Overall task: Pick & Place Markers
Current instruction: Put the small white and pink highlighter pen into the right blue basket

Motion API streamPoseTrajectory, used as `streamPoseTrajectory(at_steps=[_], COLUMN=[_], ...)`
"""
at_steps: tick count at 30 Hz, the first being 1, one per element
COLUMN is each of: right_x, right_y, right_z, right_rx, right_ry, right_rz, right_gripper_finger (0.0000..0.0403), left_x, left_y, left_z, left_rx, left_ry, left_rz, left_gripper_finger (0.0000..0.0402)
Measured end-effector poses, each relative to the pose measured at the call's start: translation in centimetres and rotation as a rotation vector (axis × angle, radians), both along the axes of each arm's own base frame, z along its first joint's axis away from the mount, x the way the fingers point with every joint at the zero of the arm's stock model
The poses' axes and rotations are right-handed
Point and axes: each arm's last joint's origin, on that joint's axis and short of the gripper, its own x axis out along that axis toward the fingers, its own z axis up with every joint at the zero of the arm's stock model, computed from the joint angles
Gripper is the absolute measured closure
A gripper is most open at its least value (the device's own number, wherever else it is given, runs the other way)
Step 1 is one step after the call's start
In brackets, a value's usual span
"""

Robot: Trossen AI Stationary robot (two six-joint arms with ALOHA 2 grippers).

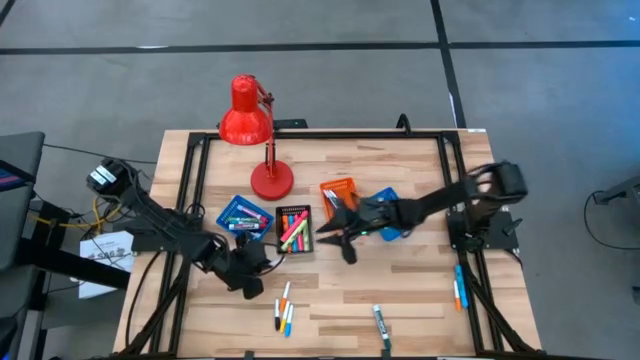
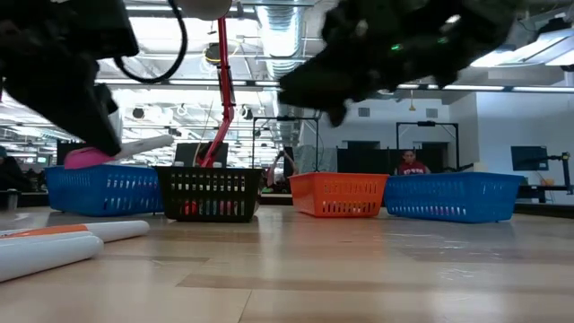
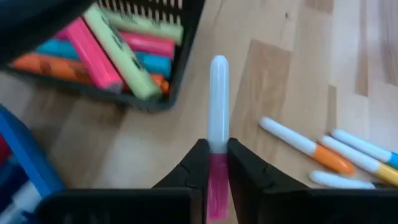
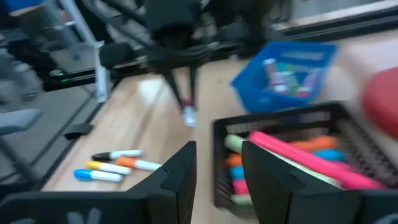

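You see two dark arms, matte black from base to tip. The left arm, at the lower left of the overhead frame, is built of thick rounded segments, with a bundle of black cables and a few yellow wires near its white-labelled base block at the far left. The right arm, at centre right, is slimmer along its forearm and ends in a boxy black base. In the left wrist frame, the left gripper shows two smooth, black, wedge-shaped fingers. In the right wrist frame, the right gripper shows broad, flat, black fingers with angled tips.
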Motion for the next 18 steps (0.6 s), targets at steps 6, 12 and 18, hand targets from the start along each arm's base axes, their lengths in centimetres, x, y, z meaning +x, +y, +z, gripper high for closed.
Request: streamPoseTrajectory(at_steps=[6, 12, 18], right_x=[5.0, 7.6, 8.6], right_y=[1.1, 1.9, 2.6], right_z=[-1.7, -1.8, -1.9], right_rx=[-0.033, -0.006, -0.019], right_ry=[0.031, 0.085, 0.110], right_rz=[0.062, 0.160, 0.186], right_gripper_finger=[0.0272, 0.0242, 0.0226], left_x=[1.0, 1.2, 1.4], left_y=[0.2, 0.3, 0.3], left_z=[0.8, 1.0, 1.2], left_rx=[0.053, 0.101, 0.154], left_ry=[-0.092, -0.124, -0.158], left_rz=[-0.058, -0.079, -0.067], left_gripper_finger=[0.0367, 0.0361, 0.0364])
